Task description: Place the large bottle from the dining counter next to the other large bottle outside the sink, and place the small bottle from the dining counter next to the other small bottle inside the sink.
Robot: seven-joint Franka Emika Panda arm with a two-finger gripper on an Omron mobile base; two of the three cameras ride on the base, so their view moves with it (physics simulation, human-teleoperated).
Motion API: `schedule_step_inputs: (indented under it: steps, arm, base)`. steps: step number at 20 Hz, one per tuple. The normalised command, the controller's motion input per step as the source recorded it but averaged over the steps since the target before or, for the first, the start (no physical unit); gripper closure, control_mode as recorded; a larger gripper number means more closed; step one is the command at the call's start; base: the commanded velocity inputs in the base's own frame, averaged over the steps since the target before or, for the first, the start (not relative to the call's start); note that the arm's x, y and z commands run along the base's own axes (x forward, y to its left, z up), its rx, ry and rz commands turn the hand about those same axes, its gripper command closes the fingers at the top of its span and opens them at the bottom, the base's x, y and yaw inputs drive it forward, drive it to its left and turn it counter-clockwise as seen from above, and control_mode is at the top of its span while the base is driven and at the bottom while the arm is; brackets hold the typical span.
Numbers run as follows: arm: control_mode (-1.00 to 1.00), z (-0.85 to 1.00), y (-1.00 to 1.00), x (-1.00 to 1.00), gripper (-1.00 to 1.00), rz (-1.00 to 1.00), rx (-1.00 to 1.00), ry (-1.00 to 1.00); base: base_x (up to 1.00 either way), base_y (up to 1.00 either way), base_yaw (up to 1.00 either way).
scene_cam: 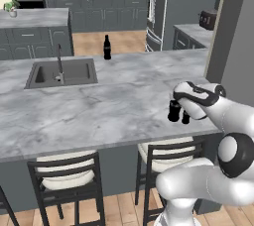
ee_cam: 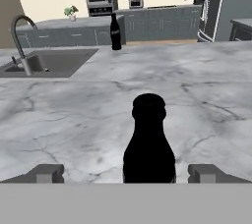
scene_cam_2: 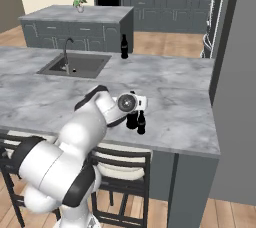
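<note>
So the pincer (ee_cam: 126,173) is spread wide with nothing in it, sitting low over the near edge of the grey-white marble-veined desk (scene_cam: 99,106). A dark glass bottle (ee_cam: 148,142) stands upright right between its two fingertips (ee_cam: 47,173), not gripped. Another tall dark bottle (scene_cam: 106,47) stands at the far edge of the desk, just beside the dark grey recessed sink (scene_cam: 74,73) with its curved grey faucet (scene_cam: 59,61), outside the basin.
</note>
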Motion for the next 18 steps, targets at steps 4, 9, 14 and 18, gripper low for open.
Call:
schedule_step_inputs:
  steps: [4,9,14,18]
  arm:
    - [-1.00,-0.11,0.00,0.21,-1.00,0.00,0.00,0.00]
    - [-1.00,-0.13,0.00,0.25,-1.00,0.00,0.00,0.00]
    - [-1.00,-0.16,-0.01,0.23,-1.00,0.00,0.00,0.00]
    - [-1.00,-0.15,0.00,0.20,-1.00,0.00,0.00,0.00]
  base:
    - [0.00,0.00,0.00]
    - [0.00,0.00,0.00]
    - [0.00,0.00,0.00]
    - [0.00,0.00,0.00]
